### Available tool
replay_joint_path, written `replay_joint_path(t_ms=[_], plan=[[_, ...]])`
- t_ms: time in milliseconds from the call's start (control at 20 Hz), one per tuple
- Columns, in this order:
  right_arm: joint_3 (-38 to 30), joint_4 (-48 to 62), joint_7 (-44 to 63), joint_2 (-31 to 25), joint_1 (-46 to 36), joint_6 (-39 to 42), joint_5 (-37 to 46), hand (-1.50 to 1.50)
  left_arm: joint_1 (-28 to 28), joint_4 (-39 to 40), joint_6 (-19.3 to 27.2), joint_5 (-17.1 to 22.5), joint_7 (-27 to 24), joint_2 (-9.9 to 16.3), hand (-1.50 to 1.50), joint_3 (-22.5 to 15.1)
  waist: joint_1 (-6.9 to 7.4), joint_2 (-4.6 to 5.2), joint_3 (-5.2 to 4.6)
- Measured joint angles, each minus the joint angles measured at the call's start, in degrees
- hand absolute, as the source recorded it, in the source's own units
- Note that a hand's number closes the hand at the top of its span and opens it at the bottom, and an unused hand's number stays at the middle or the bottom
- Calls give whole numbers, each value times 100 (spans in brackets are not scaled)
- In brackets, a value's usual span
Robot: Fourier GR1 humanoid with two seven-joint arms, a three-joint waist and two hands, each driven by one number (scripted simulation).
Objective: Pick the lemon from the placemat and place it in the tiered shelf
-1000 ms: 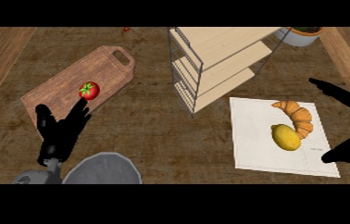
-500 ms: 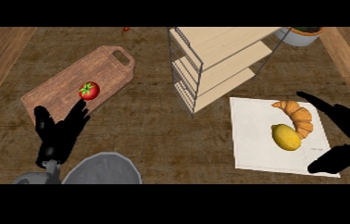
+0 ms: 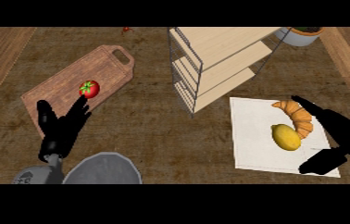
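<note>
Yellow lemon on placemat, beside croissant

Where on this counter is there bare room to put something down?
The widest bare patch is the wood between the cutting board and the tiered shelf. The placemat has free room left of the lemon; its right side is crowded by the croissant and the open right hand.
</note>
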Motion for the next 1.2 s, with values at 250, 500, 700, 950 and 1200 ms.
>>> replay_joint_path(t_ms=[250, 500, 700, 950, 1200], plan=[[-29, 302, -208, 272, -8, -73, 554, -150, 169, -93, -131, -110, -67, -83, 0, 108, 9, 1, 0], [-75, 594, -291, 554, -141, -215, 1086, -150, 162, -85, -156, -280, -56, -188, 0, 203, 12, -1, 5], [-119, 1153, -660, 688, -315, -479, 1485, -150, 123, -154, -96, -404, 50, -342, 0, 187, 17, 2, 3], [-206, 1615, -1059, 946, -428, -807, 1736, -150, 271, -435, -191, -460, 197, -349, 0, 244, 19, 2, 2], [-323, 2116, -1511, 1096, -582, -1061, 1971, -150, 332, -548, -263, -561, 237, -428, 0, 300, 19, -9, -15]])
